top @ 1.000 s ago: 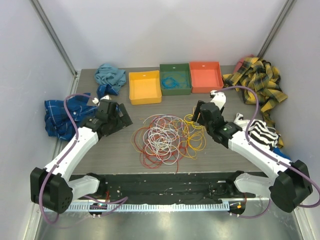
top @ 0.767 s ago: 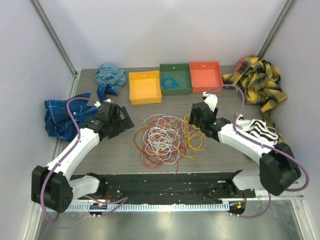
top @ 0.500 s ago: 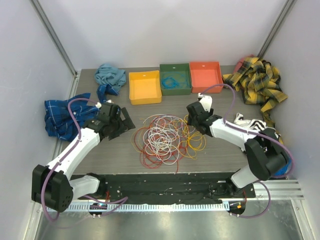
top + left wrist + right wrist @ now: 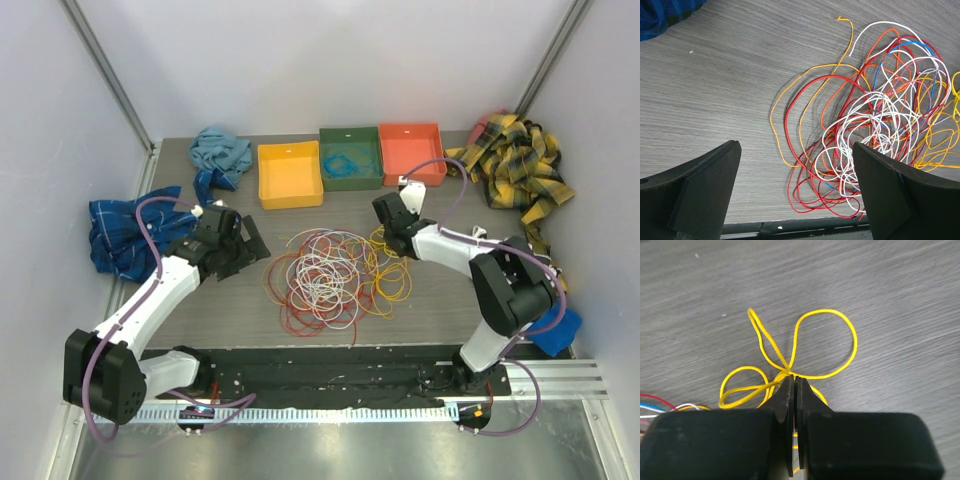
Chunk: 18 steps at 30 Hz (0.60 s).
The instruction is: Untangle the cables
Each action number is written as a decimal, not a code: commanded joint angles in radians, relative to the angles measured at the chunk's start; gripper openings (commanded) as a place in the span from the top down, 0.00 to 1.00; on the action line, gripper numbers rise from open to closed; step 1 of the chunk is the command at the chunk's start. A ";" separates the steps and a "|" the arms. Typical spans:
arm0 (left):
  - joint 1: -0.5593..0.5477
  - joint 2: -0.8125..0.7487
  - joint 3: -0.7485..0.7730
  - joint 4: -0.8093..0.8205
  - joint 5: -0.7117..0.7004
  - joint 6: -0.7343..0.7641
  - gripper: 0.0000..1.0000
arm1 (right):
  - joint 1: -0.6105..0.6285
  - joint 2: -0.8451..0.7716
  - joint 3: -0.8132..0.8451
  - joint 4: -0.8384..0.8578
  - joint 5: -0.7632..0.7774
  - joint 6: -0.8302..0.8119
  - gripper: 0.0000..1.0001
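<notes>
The cables (image 4: pixel 330 275) lie in a loose tangle of red, orange, white and yellow loops at the table's middle, also seen in the left wrist view as the tangle (image 4: pixel 875 125). My right gripper (image 4: pixel 386 236) sits at the tangle's back right corner. It (image 4: pixel 794 377) is shut, and its tips pinch the yellow cable (image 4: pixel 825 340) where its loops cross. My left gripper (image 4: pixel 250 243) hovers left of the tangle. It (image 4: pixel 795 146) stands wide open with red loops on the table between its fingers (image 4: pixel 705 190), and it holds nothing.
A yellow bin (image 4: pixel 290 175), a green bin (image 4: pixel 350 158) holding blue wire and an orange bin (image 4: pixel 411 152) line the back. A blue plaid cloth (image 4: pixel 115 230) lies left, a teal cloth (image 4: pixel 220 150) back left, a yellow plaid cloth (image 4: pixel 515 165) and a striped cloth (image 4: pixel 505 252) right.
My right gripper swung back and left onto the yellow loops and shut on them. The left gripper edged slightly toward the tangle, then stayed still and open.
</notes>
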 commanded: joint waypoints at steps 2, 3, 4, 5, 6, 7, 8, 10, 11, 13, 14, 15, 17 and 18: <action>-0.003 -0.001 -0.006 0.023 0.011 0.008 0.00 | 0.036 -0.238 0.090 0.022 0.121 -0.070 0.99; -0.003 0.001 -0.006 0.026 0.021 0.008 0.00 | 0.043 -0.275 0.115 0.008 0.125 -0.087 0.99; -0.003 0.004 -0.005 0.030 0.026 0.008 0.00 | 0.053 -0.345 0.143 -0.015 0.134 -0.104 0.99; -0.003 0.007 -0.005 0.039 0.032 0.005 0.00 | 0.068 -0.376 0.202 -0.026 0.135 -0.141 0.99; -0.003 0.010 -0.005 0.044 0.035 0.002 0.00 | 0.074 -0.399 0.235 -0.037 0.133 -0.155 0.99; -0.003 0.011 -0.005 0.047 0.061 0.000 0.00 | 0.079 -0.434 0.265 -0.070 0.128 -0.163 0.99; -0.003 0.011 -0.005 0.053 0.066 -0.001 0.00 | 0.083 -0.447 0.314 -0.086 0.122 -0.167 0.99; -0.003 0.011 -0.008 0.059 0.075 -0.008 0.00 | 0.085 -0.449 0.348 -0.153 0.078 -0.179 0.97; -0.003 0.008 -0.011 0.059 0.080 -0.011 0.00 | 0.086 -0.407 0.389 -0.197 0.041 -0.179 0.86; -0.003 -0.002 -0.023 0.070 0.087 -0.018 0.00 | 0.085 -0.363 0.394 -0.291 0.012 -0.158 0.36; -0.003 -0.005 -0.027 0.075 0.092 -0.018 0.00 | 0.086 -0.325 0.363 -0.306 -0.006 -0.147 0.27; -0.003 -0.010 -0.032 0.076 0.094 -0.020 0.00 | 0.086 -0.314 0.332 -0.308 -0.016 -0.137 0.20; -0.003 -0.018 -0.038 0.078 0.098 -0.020 0.00 | 0.086 -0.309 0.211 -0.239 -0.025 -0.114 0.19; -0.003 -0.018 -0.040 0.075 0.101 -0.020 0.00 | 0.085 -0.304 0.177 -0.213 -0.022 -0.109 0.18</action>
